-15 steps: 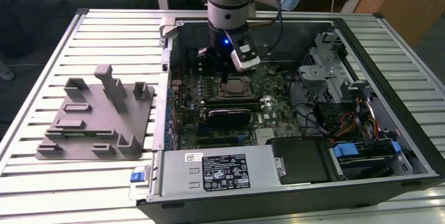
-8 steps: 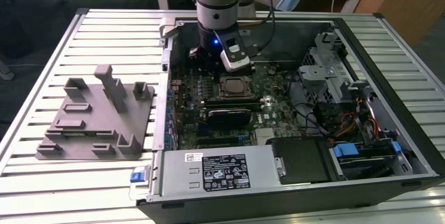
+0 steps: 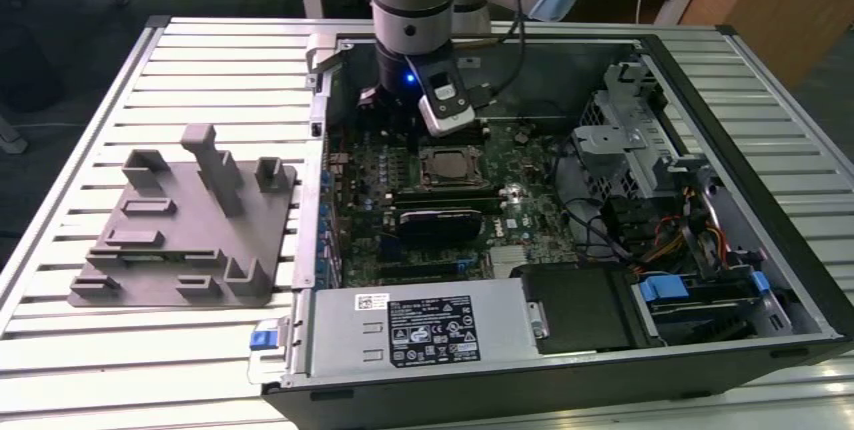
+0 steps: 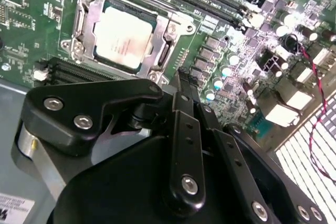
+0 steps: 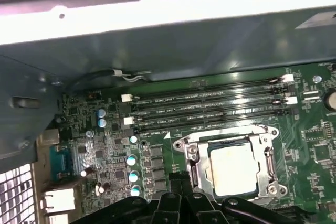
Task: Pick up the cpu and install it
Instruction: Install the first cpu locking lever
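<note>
Chip: the cpu (image 4: 123, 36) lies flat in the socket frame (image 4: 84, 11) on the green board (image 5: 310, 145), its pale metal top facing up; in both wrist views it looks seated inside the frame, so the placing step appears done.
End effector: the end effector (image 4: 178, 85) hangs just beside the socket, off one edge of the frame and not touching the chip; its dark fingers look drawn together with nothing between them, so it reads as closed and empty.
Arm: in the exterior view the arm (image 3: 414, 0) comes down into the open computer case (image 3: 694, 80) near the case's far wall, with the chip just beside and below the end effector.
Risk, contact: a small sideways drift could bring the fingers (image 4: 176, 82) onto the frame or the chip's rim, because the gap between them looks slim.
Risk, seating: if the chip sits slightly tilted or rotated, any downward press could harm the contacts beneath; the pictures cannot confirm full seating.
Risk, neighbours: the memory slots (image 5: 210, 106) and small capacitors (image 5: 134, 158) stand near the end effector and could be knocked.
Risk, cable: a thin wire (image 5: 113, 76) lies near the case wall and could snag.
Elsewhere: a grey fixture block (image 3: 187, 220) rests on the table (image 3: 80, 100), well apart from the end effector.
</note>
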You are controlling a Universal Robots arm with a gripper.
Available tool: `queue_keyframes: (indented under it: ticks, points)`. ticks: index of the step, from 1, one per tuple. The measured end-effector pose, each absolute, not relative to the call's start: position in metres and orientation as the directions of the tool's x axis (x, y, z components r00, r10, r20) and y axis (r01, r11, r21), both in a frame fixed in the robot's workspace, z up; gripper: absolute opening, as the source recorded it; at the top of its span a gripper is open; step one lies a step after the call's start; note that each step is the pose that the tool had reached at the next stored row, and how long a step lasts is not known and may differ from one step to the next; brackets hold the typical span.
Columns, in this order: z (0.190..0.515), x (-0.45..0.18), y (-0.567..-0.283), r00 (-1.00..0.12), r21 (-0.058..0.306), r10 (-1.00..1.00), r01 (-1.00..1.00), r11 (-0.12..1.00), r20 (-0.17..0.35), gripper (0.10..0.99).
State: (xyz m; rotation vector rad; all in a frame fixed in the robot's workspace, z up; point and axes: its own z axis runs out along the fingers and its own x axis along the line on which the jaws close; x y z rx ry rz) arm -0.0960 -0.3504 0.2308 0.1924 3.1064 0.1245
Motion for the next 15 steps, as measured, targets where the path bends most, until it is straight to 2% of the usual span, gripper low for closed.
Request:
queue_keyframes:
  ticks: [8,15]
  points:
    - [0.2387,-0.0979,-0.3503,-0.992,0.105,0.125,0.122,0.987,-0.023,0.106]
    - [0.2387,-0.1052,-0.3504,-0.992,0.161,0.126,0.122,0.979,-0.016,0.106]
